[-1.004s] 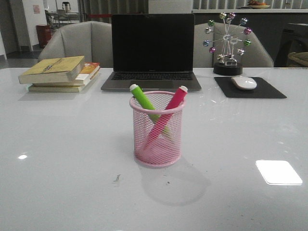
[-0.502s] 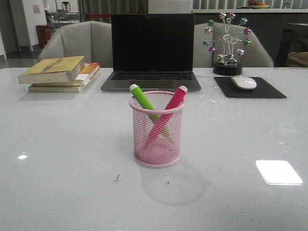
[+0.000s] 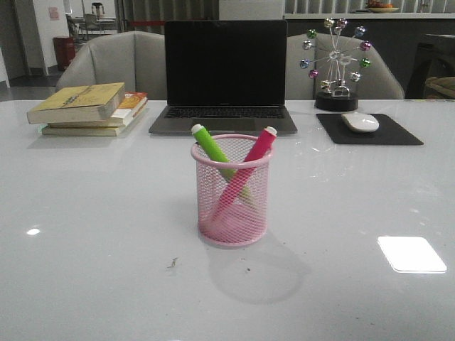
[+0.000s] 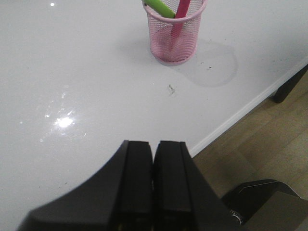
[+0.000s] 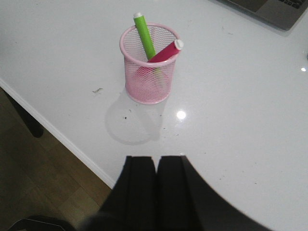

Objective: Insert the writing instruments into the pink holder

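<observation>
Left claw [image 4: 153, 159] and right claw [image 5: 156, 168] pressed together; green marker [image 3: 210, 147], magenta marker [image 3: 256, 150] crossed inside pink mesh holder [image 3: 232, 213].

One pink holder [image 3: 232, 206]. Two markers inside: one green marker [image 3: 210, 148], one magenta marker [image 3: 256, 150]. One laptop [image 3: 225, 77]. Three stacked books [image 3: 89, 108]. One mouse [image 3: 361, 122] on one mouse pad [image 3: 398, 133]. One ball ornament [image 3: 335, 64]. Two hands: left hand [image 4: 153, 187], right hand [image 5: 156, 192].

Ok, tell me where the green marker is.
In the front view, the green marker stands in the pink cup mid-table, leaning left, crossing the pink marker.
</observation>
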Action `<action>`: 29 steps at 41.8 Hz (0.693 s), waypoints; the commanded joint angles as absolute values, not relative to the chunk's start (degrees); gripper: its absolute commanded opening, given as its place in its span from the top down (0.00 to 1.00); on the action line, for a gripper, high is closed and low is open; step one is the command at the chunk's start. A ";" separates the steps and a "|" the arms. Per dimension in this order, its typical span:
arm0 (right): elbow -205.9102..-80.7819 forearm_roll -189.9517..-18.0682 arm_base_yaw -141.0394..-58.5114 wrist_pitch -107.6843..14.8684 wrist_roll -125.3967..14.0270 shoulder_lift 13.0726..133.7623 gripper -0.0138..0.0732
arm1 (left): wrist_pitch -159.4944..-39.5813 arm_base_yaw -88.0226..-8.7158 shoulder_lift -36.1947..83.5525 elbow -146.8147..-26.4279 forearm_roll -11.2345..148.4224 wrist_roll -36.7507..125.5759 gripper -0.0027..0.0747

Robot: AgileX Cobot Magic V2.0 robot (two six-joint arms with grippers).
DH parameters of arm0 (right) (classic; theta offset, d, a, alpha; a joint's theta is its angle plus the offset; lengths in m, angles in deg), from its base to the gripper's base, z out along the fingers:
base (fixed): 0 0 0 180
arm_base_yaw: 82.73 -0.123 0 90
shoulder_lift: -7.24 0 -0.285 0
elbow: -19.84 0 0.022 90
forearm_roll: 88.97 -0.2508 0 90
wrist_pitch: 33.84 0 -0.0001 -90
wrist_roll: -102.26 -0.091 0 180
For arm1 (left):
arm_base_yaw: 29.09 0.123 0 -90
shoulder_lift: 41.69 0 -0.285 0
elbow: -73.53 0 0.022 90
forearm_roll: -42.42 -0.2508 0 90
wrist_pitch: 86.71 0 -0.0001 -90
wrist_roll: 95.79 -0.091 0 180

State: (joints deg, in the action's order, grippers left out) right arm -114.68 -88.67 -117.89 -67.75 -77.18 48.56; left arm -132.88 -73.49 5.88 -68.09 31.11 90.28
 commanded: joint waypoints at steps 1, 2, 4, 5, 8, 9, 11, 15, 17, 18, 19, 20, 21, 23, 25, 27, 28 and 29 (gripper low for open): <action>-116.28 -87.92 -117.85 -63.97 -76.67 48.49 0.77 | -129.39 -73.36 5.72 -69.64 30.72 90.30 0.84; -116.28 -87.92 -117.85 -63.97 -76.67 48.49 0.77 | -129.39 -73.36 5.72 -69.64 30.72 90.30 0.84; -116.28 -87.92 -117.85 -63.97 -76.67 48.49 0.77 | -129.39 -73.36 5.72 -69.64 30.72 90.30 0.84; -116.28 -87.92 -117.85 -63.97 -76.67 48.49 0.77 | -129.28 -73.36 5.57 -69.54 30.72 90.30 0.84; -116.28 -87.92 -117.85 -63.97 -76.67 48.49 0.77 | -129.27 -72.73 4.47 -69.55 30.31 90.30 0.84; -116.28 -87.92 -117.85 -63.97 -76.67 48.49 0.77 | -129.01 -71.65 3.79 -69.51 30.32 90.30 0.84; -116.28 -87.92 -117.85 -63.97 -76.67 48.49 0.77 | -127.66 -68.90 2.40 -69.21 30.86 90.30 0.84; -116.28 -87.92 -117.85 -63.97 -76.67 48.49 0.77 | -121.36 -61.62 -1.31 -66.65 33.30 90.30 0.84; -116.28 -87.92 -117.85 -63.91 -76.67 48.49 0.77 | -117.83 -58.35 -3.53 -64.27 33.68 90.30 0.84; -116.28 -87.92 -117.85 -63.91 -76.67 48.49 0.77 | -115.50 -56.29 -4.50 -63.08 33.72 90.30 0.84; -116.28 -87.92 -117.85 -63.91 -76.67 48.49 0.77 | -113.71 -54.78 -5.82 -61.37 33.72 90.30 0.84; -116.28 -87.92 -117.85 -63.91 -76.67 48.49 0.77 | -111.78 -53.34 -6.83 -60.03 33.72 90.30 0.84; -116.28 -87.92 -117.85 -63.91 -76.67 48.49 0.77 | -109.17 -51.57 -7.88 -58.66 33.72 90.30 0.84; -116.28 -87.92 -117.85 -63.91 -76.67 48.49 0.77 | -104.87 -48.77 -10.55 -55.25 33.72 90.30 0.84; -116.28 -87.92 -117.85 -63.91 -76.67 48.49 0.77 | -101.17 -46.64 -13.43 -51.68 33.72 90.30 0.84; -116.28 -87.92 -117.85 -63.91 -76.67 48.49 0.77 | -96.89 -44.26 -16.56 -48.04 33.72 90.30 0.84; -116.28 -87.92 -117.85 -63.91 -76.67 48.49 0.77 | -95.13 -43.26 -17.90 -46.45 33.72 90.30 0.84; -116.28 -87.92 -117.85 -63.91 -76.67 48.49 0.77 | -92.74 -41.97 -19.24 -44.92 34.11 90.30 0.84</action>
